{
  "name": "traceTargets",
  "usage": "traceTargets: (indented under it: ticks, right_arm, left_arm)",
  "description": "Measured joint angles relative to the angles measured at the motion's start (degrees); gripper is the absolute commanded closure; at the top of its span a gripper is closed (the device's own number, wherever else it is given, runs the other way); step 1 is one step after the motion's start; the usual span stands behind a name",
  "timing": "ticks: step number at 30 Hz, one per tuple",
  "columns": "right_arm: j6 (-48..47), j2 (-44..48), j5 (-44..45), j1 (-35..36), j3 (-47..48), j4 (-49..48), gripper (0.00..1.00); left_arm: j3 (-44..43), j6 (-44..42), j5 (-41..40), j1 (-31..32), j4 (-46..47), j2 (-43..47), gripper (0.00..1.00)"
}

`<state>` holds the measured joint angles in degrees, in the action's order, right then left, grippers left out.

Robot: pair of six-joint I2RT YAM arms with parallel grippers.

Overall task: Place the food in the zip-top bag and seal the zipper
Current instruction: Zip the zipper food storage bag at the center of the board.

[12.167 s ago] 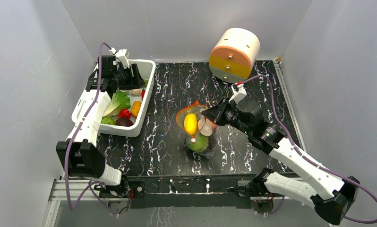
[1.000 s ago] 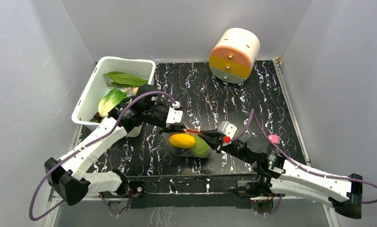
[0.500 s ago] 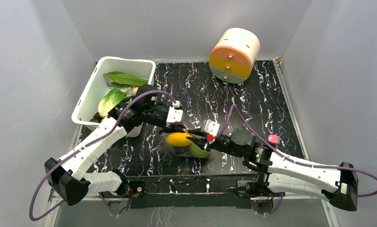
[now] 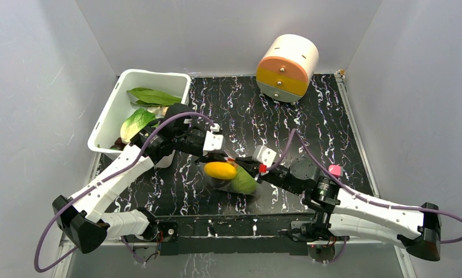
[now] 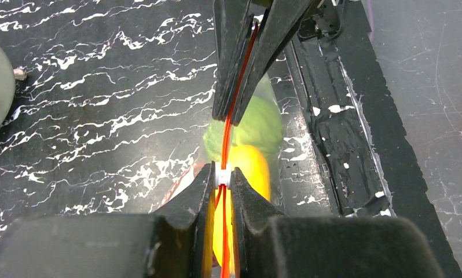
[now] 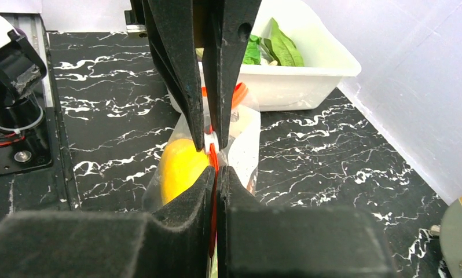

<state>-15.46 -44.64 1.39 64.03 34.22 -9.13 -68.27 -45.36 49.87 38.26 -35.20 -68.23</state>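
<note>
The zip-top bag lies on the black marbled table with a yellow oval fruit and a smooth green food item inside. Its orange-red zipper is stretched between both grippers. My left gripper is shut on the small white slider tab. My right gripper is shut on the strip just beyond it, its tips almost touching the left ones. The yellow fruit shows through the clear plastic in the right wrist view. Other food is visible in the white bin.
A white bin with green leaves stands at the back left, just behind the left arm; it also shows in the right wrist view. A round orange-and-cream drawer unit stands at the back right. Grey walls enclose the table.
</note>
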Motion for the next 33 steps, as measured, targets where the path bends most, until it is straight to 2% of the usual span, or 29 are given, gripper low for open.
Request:
traceTargets:
  ticks: [15, 33]
  right_arm:
    - [-0.76, 7.65, 8.39, 0.20, 0.20, 9.60, 1.00]
    - [5.68, 14.88, 23.28, 0.44, 1.01, 15.72, 1.00]
  left_arm:
    - [0.00, -0.55, -5.97, 0.00, -0.26, 0.13, 1.00]
    - [-2.12, -0.22, -15.28, 0.00, -2.12, 0.63, 1.00]
